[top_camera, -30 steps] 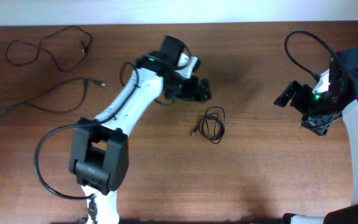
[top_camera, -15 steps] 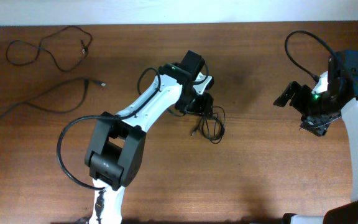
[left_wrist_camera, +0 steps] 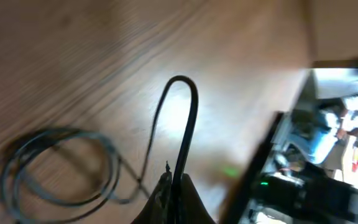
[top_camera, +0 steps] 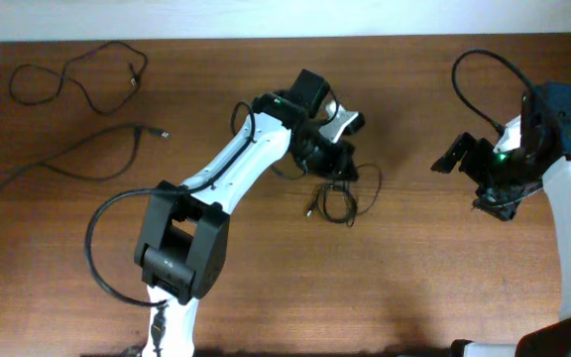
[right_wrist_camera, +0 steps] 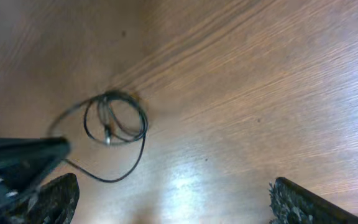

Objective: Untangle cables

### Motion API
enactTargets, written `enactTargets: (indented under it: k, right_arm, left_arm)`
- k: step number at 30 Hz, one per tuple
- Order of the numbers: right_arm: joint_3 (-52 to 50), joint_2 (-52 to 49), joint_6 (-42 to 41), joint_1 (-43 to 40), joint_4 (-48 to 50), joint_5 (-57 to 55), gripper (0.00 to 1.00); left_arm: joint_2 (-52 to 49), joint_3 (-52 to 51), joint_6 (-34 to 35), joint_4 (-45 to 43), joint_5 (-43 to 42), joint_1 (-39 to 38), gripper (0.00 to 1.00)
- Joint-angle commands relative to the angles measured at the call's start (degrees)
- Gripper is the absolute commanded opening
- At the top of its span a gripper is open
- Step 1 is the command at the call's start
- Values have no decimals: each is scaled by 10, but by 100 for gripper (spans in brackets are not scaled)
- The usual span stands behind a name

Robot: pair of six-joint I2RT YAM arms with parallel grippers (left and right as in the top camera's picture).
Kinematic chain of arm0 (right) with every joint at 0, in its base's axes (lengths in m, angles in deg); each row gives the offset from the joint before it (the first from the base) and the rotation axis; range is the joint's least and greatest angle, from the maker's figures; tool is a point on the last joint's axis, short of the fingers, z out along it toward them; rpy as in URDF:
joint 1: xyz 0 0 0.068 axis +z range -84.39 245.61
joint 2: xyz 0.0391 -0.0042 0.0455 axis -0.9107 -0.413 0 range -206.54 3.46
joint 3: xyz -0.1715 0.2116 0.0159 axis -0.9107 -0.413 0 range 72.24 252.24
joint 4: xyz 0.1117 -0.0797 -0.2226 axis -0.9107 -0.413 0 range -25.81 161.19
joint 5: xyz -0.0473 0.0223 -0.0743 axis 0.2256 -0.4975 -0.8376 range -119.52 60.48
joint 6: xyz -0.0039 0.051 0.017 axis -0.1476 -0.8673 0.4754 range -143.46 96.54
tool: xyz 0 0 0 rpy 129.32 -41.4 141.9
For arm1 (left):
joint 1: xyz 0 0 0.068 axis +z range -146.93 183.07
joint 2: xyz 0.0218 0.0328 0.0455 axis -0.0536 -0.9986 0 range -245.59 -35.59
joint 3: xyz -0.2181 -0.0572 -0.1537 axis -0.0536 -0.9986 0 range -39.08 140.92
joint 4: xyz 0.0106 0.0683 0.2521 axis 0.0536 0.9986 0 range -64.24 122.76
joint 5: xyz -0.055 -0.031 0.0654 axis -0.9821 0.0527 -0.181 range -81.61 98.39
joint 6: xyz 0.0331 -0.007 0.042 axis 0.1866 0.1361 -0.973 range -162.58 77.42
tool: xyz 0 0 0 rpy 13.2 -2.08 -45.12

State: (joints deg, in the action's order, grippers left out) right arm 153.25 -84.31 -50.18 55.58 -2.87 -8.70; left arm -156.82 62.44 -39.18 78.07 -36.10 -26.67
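A small tangled coil of thin black cable [top_camera: 339,202] lies at the table's middle, also seen as a blurred coil [left_wrist_camera: 61,165] and as a coil [right_wrist_camera: 114,121]. My left gripper [top_camera: 343,171] sits just above it, shut on one strand [left_wrist_camera: 185,118] that arches up in a narrow loop from between the fingers. Two more cables lie apart at the far left, one wavy [top_camera: 72,79] and one long strand [top_camera: 67,159]. Over at the right, my right gripper [top_camera: 476,178] is open and empty, well clear of the coil, its fingertips [right_wrist_camera: 55,196] spread wide.
The left arm [top_camera: 226,169] reaches diagonally across the table's middle. A thick black robot cable [top_camera: 489,64] arcs over the right arm. The table's far edge meets a white wall [top_camera: 285,18].
My left gripper moved right onto the coil and went from open to shut on a strand, pulling a loop out to the right. The right arm barely moved.
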Motion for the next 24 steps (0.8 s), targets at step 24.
enactTargets:
  k: [24]
  right_arm:
    - [-13,-4,72,84,47,196,99]
  left_arm:
    - [145,40,19,-33,-62,19,0]
